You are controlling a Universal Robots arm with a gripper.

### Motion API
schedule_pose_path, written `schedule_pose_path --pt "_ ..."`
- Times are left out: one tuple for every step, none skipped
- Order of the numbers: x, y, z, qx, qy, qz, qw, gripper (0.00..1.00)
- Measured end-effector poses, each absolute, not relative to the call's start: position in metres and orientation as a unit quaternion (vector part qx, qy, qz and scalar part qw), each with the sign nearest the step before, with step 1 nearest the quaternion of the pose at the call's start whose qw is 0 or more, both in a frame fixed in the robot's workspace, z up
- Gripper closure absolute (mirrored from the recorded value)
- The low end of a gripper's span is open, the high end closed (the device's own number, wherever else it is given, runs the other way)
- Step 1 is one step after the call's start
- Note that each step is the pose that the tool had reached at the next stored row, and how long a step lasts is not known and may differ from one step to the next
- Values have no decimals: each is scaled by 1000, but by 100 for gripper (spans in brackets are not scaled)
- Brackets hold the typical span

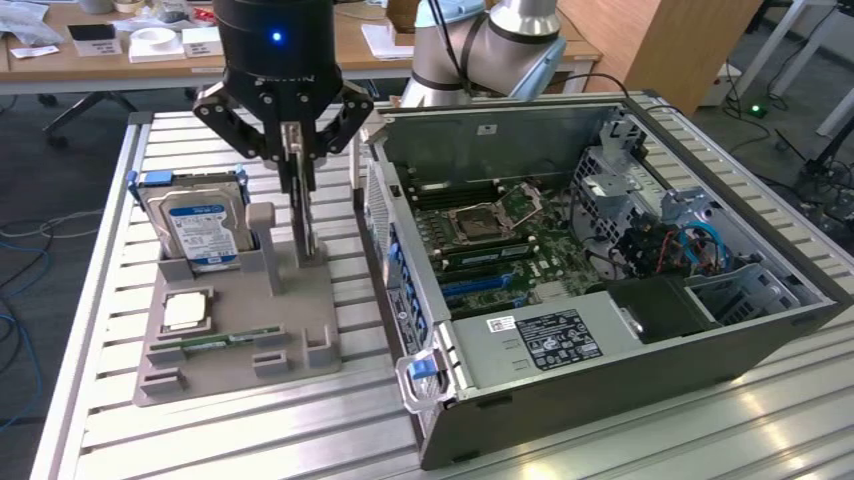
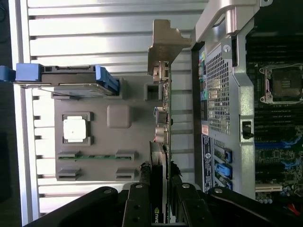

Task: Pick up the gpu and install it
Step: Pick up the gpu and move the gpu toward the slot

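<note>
The open computer case (image 1: 601, 250), beside the end effector (image 1: 296, 158), is shown with no card seated. The gpu (image 1: 306, 215) is pinched edge-on directly beneath, at the grey holder (image 1: 227, 362) on the tabletop (image 1: 200, 440). Grasping is judged done, installation outstanding.

On the table (image 1: 100, 420) sits the holder (image 1: 227, 375). At the holder's far end stands the hard drive (image 1: 200, 225). The CPU (image 1: 184, 310) and RAM stick (image 1: 214, 340) lie on its nearer part. The gpu (image 1: 306, 215) is upright at its edge on the exterior view's right, and the computer case (image 1: 601, 330) lies beyond that edge.
</note>
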State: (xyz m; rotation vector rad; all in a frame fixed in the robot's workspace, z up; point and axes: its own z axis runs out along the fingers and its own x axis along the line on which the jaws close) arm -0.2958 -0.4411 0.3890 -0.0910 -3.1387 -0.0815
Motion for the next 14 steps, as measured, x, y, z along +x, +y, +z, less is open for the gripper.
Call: schedule_pose_path --pt "-296 -441 391 -29 -999 -26 0 74" --pt "-296 -441 392 -29 -999 -26 0 74" --pt "-296 -441 393 -29 -999 -26 0 74" --pt "-296 -441 394 -29 -999 -26 0 74" --pt "-296 -441 396 -29 -999 -26 0 74" --pt "-296 -441 397 -29 -999 -26 0 74" --pt "-296 -441 399 -29 -999 -26 0 74" --pt "-296 -441 400 -29 -999 -26 0 74" --pt "-296 -441 402 -29 -999 -26 0 74" --pt "-296 -441 403 -29 -999 -26 0 74" --pt "-296 -441 404 -29 -999 -26 0 74" --pt "-296 -441 405 -29 -999 -26 0 74" --pt "-296 -441 406 -29 -999 -26 0 74" --pt "-296 -441 406 -29 -999 -26 0 74"
